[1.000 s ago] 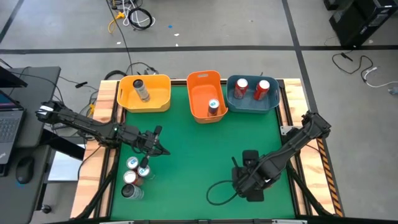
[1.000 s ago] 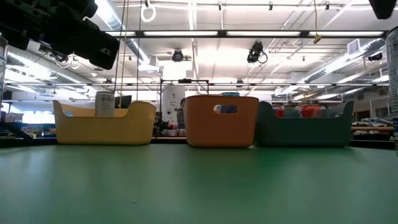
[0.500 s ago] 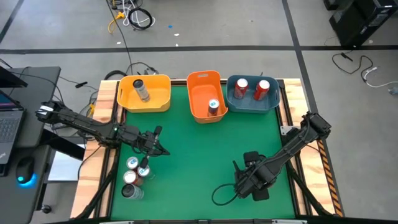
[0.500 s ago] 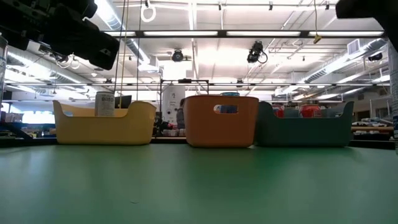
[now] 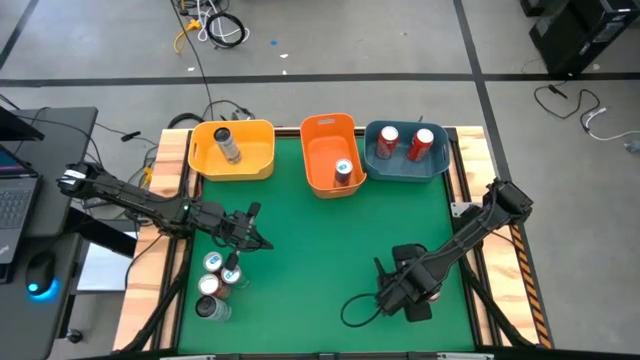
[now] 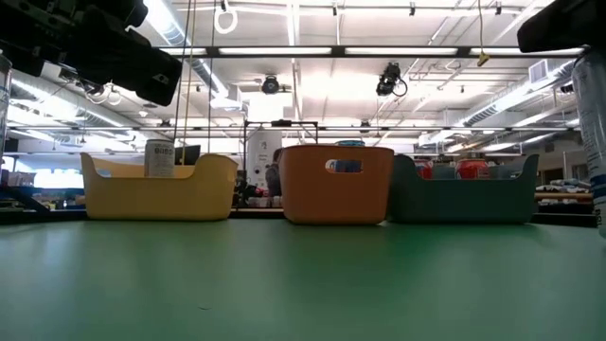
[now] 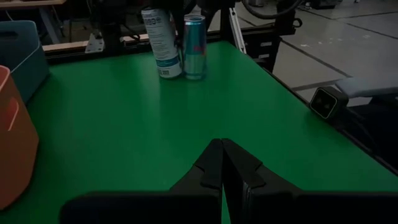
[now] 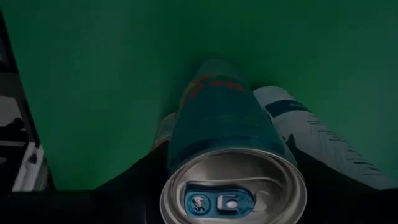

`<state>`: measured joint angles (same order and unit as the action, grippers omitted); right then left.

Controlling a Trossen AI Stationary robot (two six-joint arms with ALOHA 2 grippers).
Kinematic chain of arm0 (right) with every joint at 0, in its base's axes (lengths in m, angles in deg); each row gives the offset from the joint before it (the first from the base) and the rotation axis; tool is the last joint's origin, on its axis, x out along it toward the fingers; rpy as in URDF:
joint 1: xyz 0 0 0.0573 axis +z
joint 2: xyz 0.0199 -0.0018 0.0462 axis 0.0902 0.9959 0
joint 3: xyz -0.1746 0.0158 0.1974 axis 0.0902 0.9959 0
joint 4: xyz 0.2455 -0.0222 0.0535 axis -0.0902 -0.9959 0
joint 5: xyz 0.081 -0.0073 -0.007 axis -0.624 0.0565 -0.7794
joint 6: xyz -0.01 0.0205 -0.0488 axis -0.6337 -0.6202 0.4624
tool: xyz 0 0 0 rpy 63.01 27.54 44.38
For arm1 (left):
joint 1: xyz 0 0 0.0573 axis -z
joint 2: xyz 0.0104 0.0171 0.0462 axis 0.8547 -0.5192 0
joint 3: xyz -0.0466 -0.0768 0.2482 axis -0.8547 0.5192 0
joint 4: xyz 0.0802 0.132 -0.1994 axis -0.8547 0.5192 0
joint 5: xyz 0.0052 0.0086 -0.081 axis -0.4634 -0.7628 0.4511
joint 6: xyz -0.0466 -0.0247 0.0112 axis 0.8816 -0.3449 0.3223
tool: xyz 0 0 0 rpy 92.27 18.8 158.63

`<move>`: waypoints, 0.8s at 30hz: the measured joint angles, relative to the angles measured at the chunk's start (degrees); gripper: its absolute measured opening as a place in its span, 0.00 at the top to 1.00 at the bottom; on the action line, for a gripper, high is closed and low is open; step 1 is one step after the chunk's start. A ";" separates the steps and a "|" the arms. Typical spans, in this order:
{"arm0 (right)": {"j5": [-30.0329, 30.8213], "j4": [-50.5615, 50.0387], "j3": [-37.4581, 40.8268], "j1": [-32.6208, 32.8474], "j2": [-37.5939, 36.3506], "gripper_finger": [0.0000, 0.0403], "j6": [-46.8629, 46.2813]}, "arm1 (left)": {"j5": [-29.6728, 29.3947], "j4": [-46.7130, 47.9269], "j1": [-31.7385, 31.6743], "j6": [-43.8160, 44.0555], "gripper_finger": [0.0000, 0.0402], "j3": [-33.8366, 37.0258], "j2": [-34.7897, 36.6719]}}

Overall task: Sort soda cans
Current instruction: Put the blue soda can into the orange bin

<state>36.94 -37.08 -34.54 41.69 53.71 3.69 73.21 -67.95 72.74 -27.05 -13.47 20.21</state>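
the right gripper [image 5: 403, 297] is low over the near right part of the green bench [image 5: 330, 240], its fingers pinching a blue can [image 8: 227, 149] that the right wrist view shows upright between them, tab end toward the camera. a white can [image 8: 305, 134] stands just beside it, close enough that lifting could nudge it. i judge this the pick-up step, the blue can being gripped to go to a bin.

the left gripper [image 5: 252, 238] waits over the left side of the bench, fingers pressed together, as the left wrist view shows. just nearer to the bench edge stand four more cans [image 5: 215, 283] in a tight cluster, still unsorted.

at the far edge sit three bins. the yellow bin [image 5: 262, 150] holds one dark grey can [image 5: 228, 144], the orange bin [image 5: 322, 150] holds one blue-topped can [image 5: 343, 171], and the blue bin [image 5: 400, 170] holds two red cans [image 5: 405, 142]. the grouping suggests one colour per bin, so the held can likely belongs in the orange one, though that is a guess.
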 joint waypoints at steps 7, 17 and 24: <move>-0.81 3.10 -1.88 -0.68 0.09 0.45 -0.01 | 0.00 -0.04 0.00 0.00 0.99 0.00 0.00; 7.12 2.56 -15.25 -8.52 0.11 0.45 -0.01 | 0.00 -0.07 0.00 0.02 0.99 0.00 0.00; 19.11 -2.14 -26.03 -23.02 0.09 0.45 3.08 | -0.01 -0.07 0.00 0.02 0.99 0.00 0.00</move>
<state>56.06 -39.23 -60.57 18.67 53.80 6.76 73.20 -68.02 72.74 -27.03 -13.47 20.21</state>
